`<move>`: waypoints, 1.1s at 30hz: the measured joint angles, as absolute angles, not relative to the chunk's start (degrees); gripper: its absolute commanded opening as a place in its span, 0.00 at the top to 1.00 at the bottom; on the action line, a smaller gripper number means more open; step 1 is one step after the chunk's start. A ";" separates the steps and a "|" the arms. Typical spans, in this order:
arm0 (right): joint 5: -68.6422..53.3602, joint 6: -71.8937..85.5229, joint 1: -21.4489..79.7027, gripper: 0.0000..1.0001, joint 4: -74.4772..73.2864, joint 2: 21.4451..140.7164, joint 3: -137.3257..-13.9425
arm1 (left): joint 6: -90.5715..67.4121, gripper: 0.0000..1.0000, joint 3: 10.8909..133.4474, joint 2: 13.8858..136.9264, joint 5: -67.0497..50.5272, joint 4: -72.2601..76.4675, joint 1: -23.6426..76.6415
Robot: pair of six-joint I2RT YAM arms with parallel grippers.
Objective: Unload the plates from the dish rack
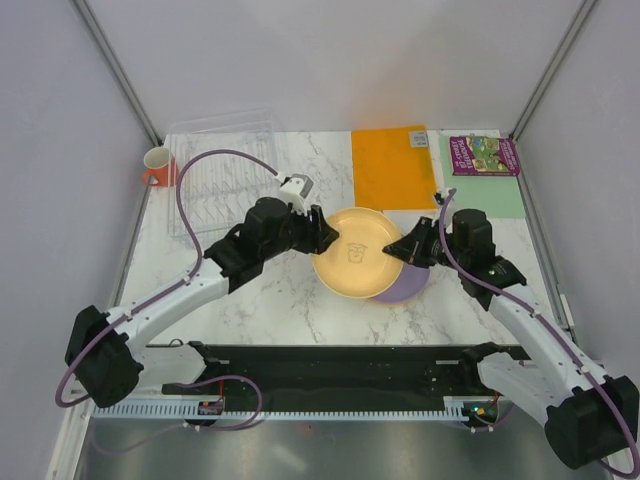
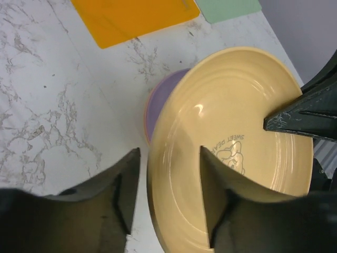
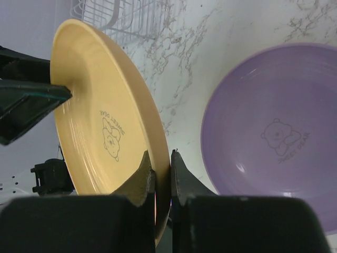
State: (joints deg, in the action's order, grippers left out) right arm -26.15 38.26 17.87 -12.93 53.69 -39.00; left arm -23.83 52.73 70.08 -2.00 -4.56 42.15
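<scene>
We see right jaws clenching yellow plate point(image 1: 355, 255), left jaws released astride it. Purple plate point(image 1: 406, 288) unloaded; dish rack point(image 1: 220, 175) looks bare.

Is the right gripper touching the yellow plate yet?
Touching: the right wrist view shows the right gripper clamped on the rim of the yellow plate, with no gap at either finger.

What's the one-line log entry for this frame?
right pincer: shut on round yellow-orange plastic plate rim | left pincer: open astride opposite rim | round purple plastic plate: on table

orange mug point(image 1: 157, 165), orange mat point(image 1: 392, 165), green mat point(image 1: 508, 197), purple booklet point(image 1: 484, 155) on marble table point(image 1: 260, 300)
</scene>
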 measured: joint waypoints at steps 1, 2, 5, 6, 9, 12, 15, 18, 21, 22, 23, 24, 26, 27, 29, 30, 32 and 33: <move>-25.30 38.17 18.17 1.00 -13.32 53.36 -39.18 | -24.27 0.00 52.49 69.73 -2.26 -3.99 42.37; -24.58 38.13 18.41 1.00 -14.06 53.08 -39.44 | -24.25 0.00 52.42 69.34 -2.26 -3.88 42.81; -17.32 36.23 18.59 1.00 -19.84 51.72 -42.19 | -24.49 0.00 52.03 67.20 -0.56 -4.32 43.66; -14.55 35.53 18.55 1.00 -21.69 51.44 -43.44 | -24.49 0.00 51.37 65.84 1.06 -4.54 43.77; -7.53 33.54 18.31 1.00 -25.36 51.37 -46.98 | -24.49 0.00 47.70 60.05 6.79 -5.19 43.72; -3.42 32.36 17.80 1.00 -27.20 52.71 -48.34 | -24.51 0.00 43.13 52.73 11.40 -6.68 43.75; -0.95 32.08 17.43 1.00 -29.43 55.13 -48.23 | -24.51 0.00 39.59 45.01 15.62 -8.60 43.75; 0.64 32.03 16.95 1.00 -30.85 57.14 -47.53 | -24.49 0.00 38.06 38.81 18.74 -10.61 43.72; 1.28 32.10 15.97 1.00 -31.31 58.39 -46.19 | -24.47 0.00 37.54 34.04 20.93 -12.16 43.75; 1.30 32.10 15.70 1.00 -31.33 58.72 -45.82 | -24.47 0.00 37.54 33.12 21.26 -12.51 43.72; 1.30 32.16 15.44 1.00 -31.31 59.11 -45.39 | -24.47 0.00 37.54 32.14 21.80 -12.91 43.72; 1.32 32.23 15.16 0.99 -31.31 59.59 -44.99 | -24.43 0.00 37.54 31.51 22.31 -13.32 43.72; 1.17 32.32 14.81 0.98 -31.05 60.38 -44.23 | -24.43 0.00 37.54 31.46 22.74 -14.24 43.72; 1.10 32.34 14.70 0.96 -30.94 60.77 -43.86 | -24.40 0.00 37.54 31.68 22.90 -14.87 43.75; 0.01 32.36 14.39 0.87 -30.55 61.39 -43.03 | -24.40 0.00 37.52 32.27 23.00 -15.62 43.72; -0.45 32.40 14.39 0.72 -30.41 61.67 -42.63 | -24.40 0.00 37.52 32.45 23.03 -15.92 43.72; -1.67 32.91 14.39 0.57 -30.26 62.17 -41.82 | -24.43 0.00 37.23 32.73 23.03 -16.34 43.75; -2.26 32.95 14.37 0.39 -30.15 62.37 -41.45 | -24.43 0.00 37.08 32.77 23.03 -16.47 43.75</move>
State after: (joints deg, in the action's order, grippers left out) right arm -2.26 32.95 14.37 -30.15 62.37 -41.45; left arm -24.43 37.08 32.77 23.03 -16.47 43.75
